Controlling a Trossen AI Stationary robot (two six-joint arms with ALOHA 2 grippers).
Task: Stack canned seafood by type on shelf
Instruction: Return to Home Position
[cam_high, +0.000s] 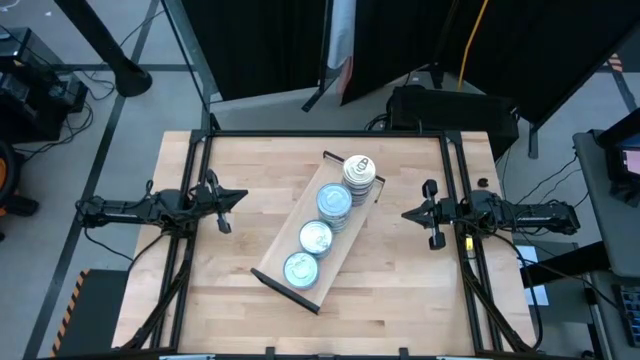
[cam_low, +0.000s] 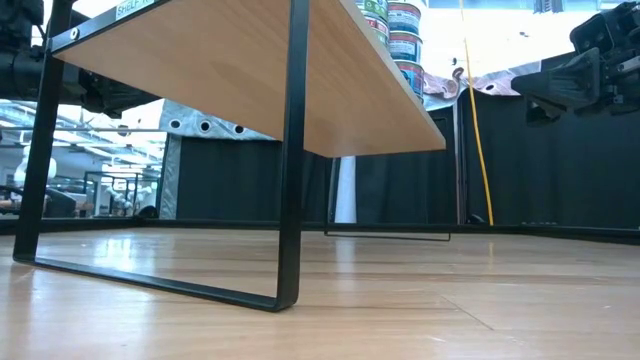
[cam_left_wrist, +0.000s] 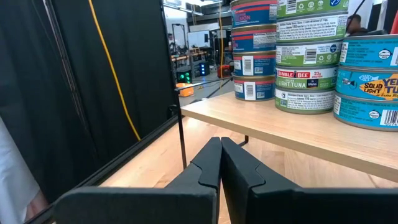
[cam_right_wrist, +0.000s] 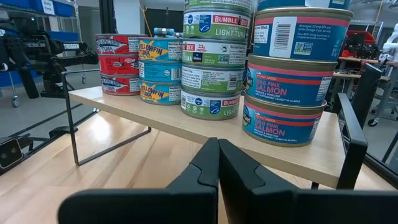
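Note: your left gripper (cam_high: 240, 197) and right gripper (cam_high: 407, 213) sat pinched closed, empty, at opposite table (cam_high: 400, 300) edges; tins (cam_high: 334, 200) stood four stacks along shelf (cam_high: 338, 242).

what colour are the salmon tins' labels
Blue with pink bands on the salmon tins; right wrist view shows it best.

- A pale butcher-block tabletop (cam_high: 400, 290) is bordered by dark metal rails (cam_high: 330, 132).
- Black curtains (cam_high: 260, 45) are hung along the far side of the table, and the space behind it is closed off by them.
- A yellow cable (cam_high: 470, 40) is hung down in front of the curtains.
- A black box (cam_high: 450, 105) is set on the grey floor (cam_high: 110, 150) just beyond the table's far edge.
- Loose dark cables (cam_high: 545, 175) are laid across the floor at the right.
- A brightly lit workshop (cam_low: 90, 160) is seen past the curtain in the low view.
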